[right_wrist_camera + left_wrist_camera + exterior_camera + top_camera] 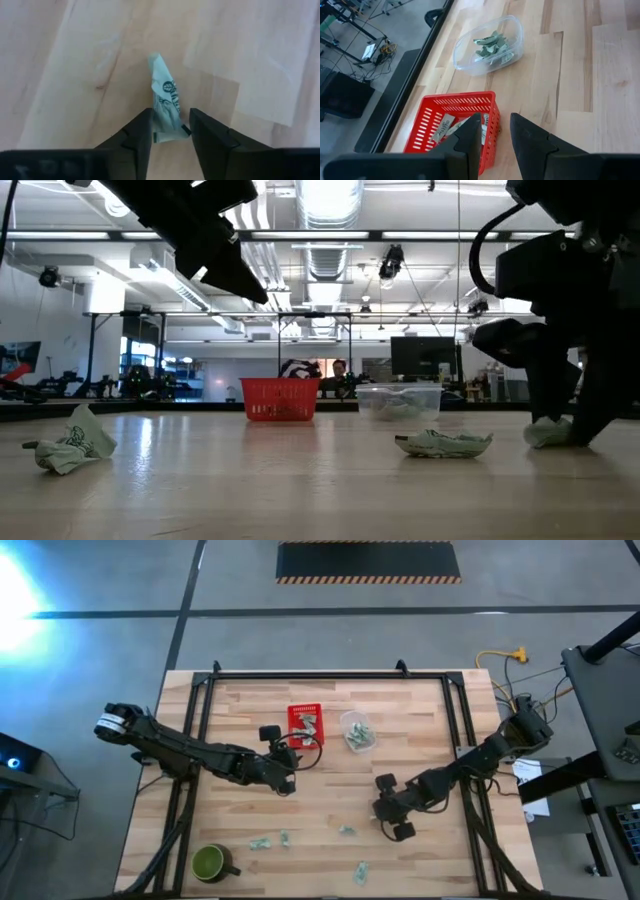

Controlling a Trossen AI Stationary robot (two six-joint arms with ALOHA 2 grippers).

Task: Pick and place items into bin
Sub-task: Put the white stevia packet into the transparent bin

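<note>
The task looks to be in the middle. The red basket (pixel 305 724) already holds a few wrappers (pixel 451 126); the exact number cannot be read. Just beside the basket, on the side of the right arm, a clear tub (pixel 357 730) holds several more green wrappers.

On the bare table (pixel 440 850), well apart from the basket toward the near edge, the high view shows four loose wrappers: two close together (pixel 262 842) near the green mug (pixel 209 862), one (pixel 346 831) near the right gripper (pixel 391 821), and one (pixel 360 872) at the near edge. A fifth wrapper (pixel 167 102) stands between the fingers of the right gripper, which is low on the table; the fingers are closing around it, and a firm grip cannot be confirmed.

The left gripper (pixel 495 137) hangs at the basket's edge, slightly open and empty.

Count: one basket, one tub, one mug, two arms, five loose wrappers.
</note>
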